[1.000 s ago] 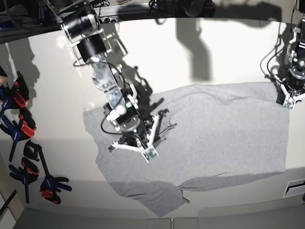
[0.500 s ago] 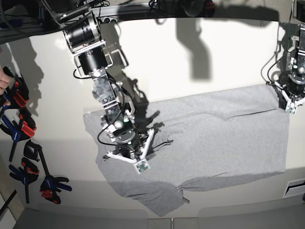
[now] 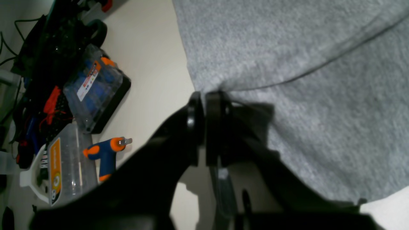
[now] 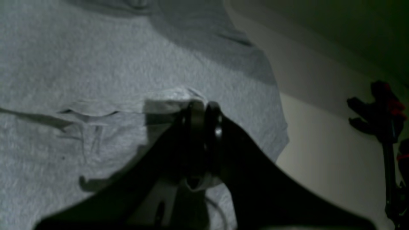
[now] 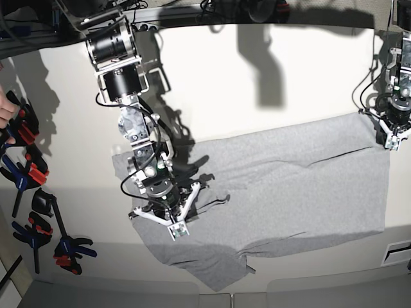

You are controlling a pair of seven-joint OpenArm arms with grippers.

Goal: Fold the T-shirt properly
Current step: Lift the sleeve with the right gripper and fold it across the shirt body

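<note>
The light grey T-shirt (image 5: 289,186) lies spread on the pale table, with no lettering showing. My right gripper (image 5: 171,206) stands over the shirt's left part. In the right wrist view it (image 4: 201,107) is shut on a small raised pinch of the T-shirt (image 4: 96,64). My left gripper (image 5: 391,138) is at the shirt's far right corner. Seen from the left wrist, it (image 3: 204,95) is shut on the T-shirt's (image 3: 303,64) edge, and creases run out from the pinch.
Black, red and blue clamps (image 5: 26,170) lie along the table's left side, one also in the right wrist view (image 4: 385,115). A hand (image 5: 5,106) shows at the far left edge. Clear plastic cases (image 3: 96,86) and an orange-blue tool (image 3: 107,153) sit beside the shirt's corner.
My right arm has moved left and toward the table's front, dragging its pinch of cloth along. The shirt's far edge has drawn forward. The left gripper has hardly moved.
</note>
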